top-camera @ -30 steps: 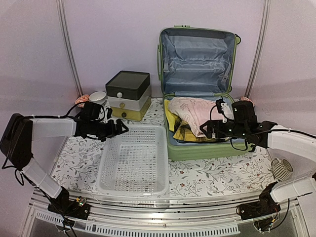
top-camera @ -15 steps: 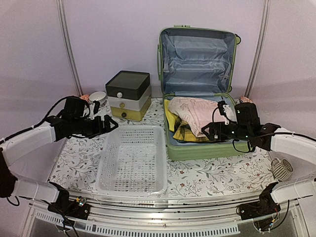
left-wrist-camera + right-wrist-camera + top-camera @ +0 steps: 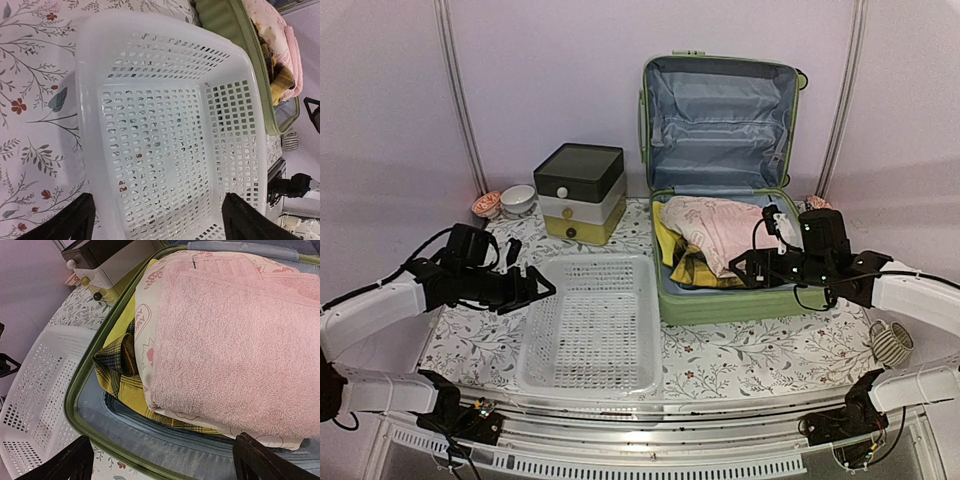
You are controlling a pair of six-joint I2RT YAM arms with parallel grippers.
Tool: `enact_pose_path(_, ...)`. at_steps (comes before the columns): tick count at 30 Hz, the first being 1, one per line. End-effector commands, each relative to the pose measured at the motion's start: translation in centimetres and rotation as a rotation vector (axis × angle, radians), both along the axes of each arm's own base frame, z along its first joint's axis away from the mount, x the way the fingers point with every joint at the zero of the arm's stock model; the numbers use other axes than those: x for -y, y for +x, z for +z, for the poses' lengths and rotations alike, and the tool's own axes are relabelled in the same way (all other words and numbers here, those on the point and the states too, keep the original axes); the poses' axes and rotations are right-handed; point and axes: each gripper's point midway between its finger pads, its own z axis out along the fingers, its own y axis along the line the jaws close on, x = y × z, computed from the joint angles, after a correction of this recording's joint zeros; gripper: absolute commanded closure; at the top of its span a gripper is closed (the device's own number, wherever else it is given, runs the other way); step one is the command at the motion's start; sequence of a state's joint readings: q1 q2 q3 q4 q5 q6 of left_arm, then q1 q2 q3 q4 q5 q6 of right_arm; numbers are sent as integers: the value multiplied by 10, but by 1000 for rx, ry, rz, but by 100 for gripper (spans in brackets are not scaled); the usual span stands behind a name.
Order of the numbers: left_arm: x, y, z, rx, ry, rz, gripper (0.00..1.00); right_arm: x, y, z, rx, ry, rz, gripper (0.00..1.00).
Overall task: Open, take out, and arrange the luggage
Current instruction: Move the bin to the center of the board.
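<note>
The luggage [image 3: 720, 296] is a light-green suitcase lying open, its blue-lined lid [image 3: 720, 120] upright against the back wall. Inside lie a pink towel [image 3: 235, 340], a pale printed cloth [image 3: 150, 315] and a yellow plaid garment [image 3: 117, 370]. My right gripper [image 3: 745, 268] hovers open over the suitcase's front edge [image 3: 85, 410], nothing between its fingers [image 3: 167, 460]. My left gripper [image 3: 535, 288] hangs open above the left rim of the white mesh basket [image 3: 536, 330], holding nothing [image 3: 157, 222]. In the left wrist view the basket's rim [image 3: 87, 100] runs down beside the left finger.
A dark-lidded white-and-yellow drawer box [image 3: 580, 192] stands behind the basket, with a white bowl [image 3: 518, 197] and a pink item [image 3: 486, 205] to its left. A striped object [image 3: 890, 343] lies at the table's right edge. The basket holds nothing.
My left arm has drawn back toward the near left, carrying its gripper from the basket's far left corner down along the left rim. The right arm has barely moved.
</note>
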State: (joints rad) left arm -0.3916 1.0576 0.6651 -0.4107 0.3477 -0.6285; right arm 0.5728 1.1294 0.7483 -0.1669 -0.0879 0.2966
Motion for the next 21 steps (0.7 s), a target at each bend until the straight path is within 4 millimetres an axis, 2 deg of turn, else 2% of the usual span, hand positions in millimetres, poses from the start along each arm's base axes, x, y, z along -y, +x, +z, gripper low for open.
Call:
enact_pose_path(1, 14, -13, -1, -22, -28, -53, 15, 3, -2, 2, 6, -4, 1, 1)
enact_pose_path(6, 16, -9, -6, -26, -19, -51, 31, 1, 1, 3, 4, -4, 4, 1)
enact_pose_path(13, 14, 4, -7, -10, -13, 4, 47, 2, 1, 9, 18, -2, -4, 1)
enact_pose_path(17, 13, 7, -9, -15, 0, 22, 64, 4, 0, 13, 25, -1, -8, 1)
enact_pose_path(21, -2, 5, -26, -66, 89, 68, 64, 5, 1, 15, 35, -4, -12, 1)
